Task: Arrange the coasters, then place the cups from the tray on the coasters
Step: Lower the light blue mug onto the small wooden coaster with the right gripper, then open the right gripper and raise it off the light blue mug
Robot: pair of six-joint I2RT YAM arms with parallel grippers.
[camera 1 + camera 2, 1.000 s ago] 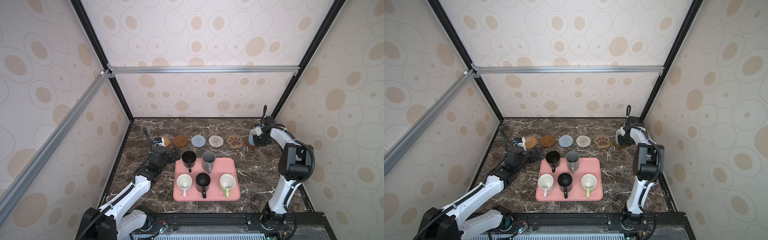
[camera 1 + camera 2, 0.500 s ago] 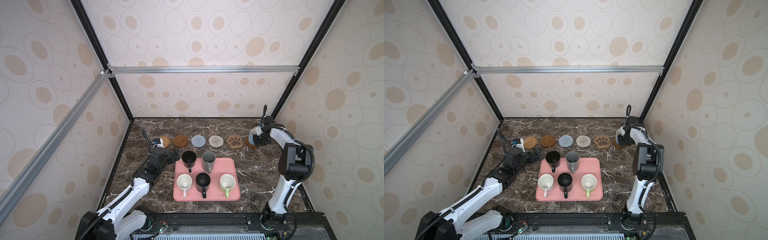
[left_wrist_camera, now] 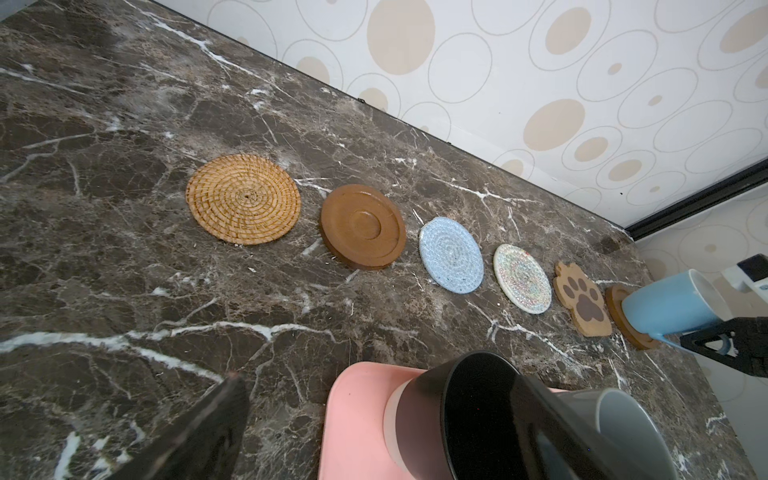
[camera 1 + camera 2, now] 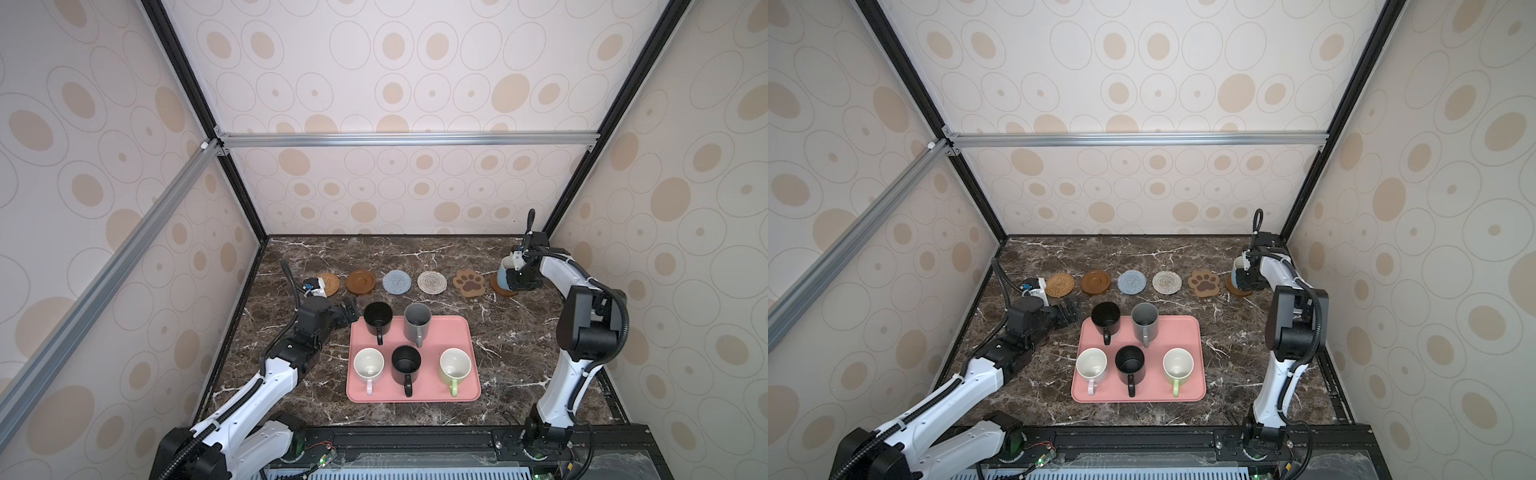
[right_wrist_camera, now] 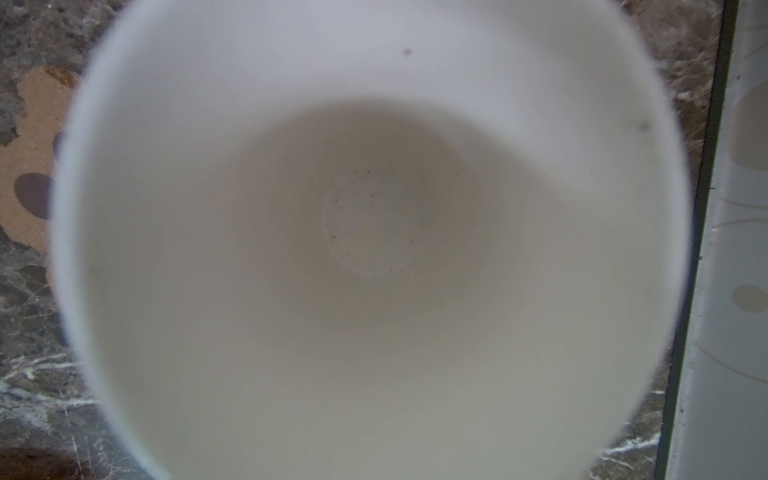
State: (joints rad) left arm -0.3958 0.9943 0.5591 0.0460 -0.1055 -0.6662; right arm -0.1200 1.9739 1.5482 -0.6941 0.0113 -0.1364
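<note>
Five mugs (image 4: 417, 316) stood on the pink tray (image 4: 467, 332); a sixth, the light blue mug (image 3: 673, 303), sat on the end brown coaster (image 3: 614, 301). The right gripper (image 4: 516, 279) was at its handle, grip not discernible. The left gripper (image 4: 350, 311) gaped wide, empty, beside a black mug (image 4: 377, 314). Mugs probably rigid, glazed, slippery, breakable: best pinched at handle or rim.

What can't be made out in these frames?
Right fingers: grip on the blue mug unclear; its inside fills the right wrist view, top views too small.
Brown coaster under it: mostly covered.
Left fingers: blurred at the left wrist view's edge.
Grey mug: cut off there.
</note>
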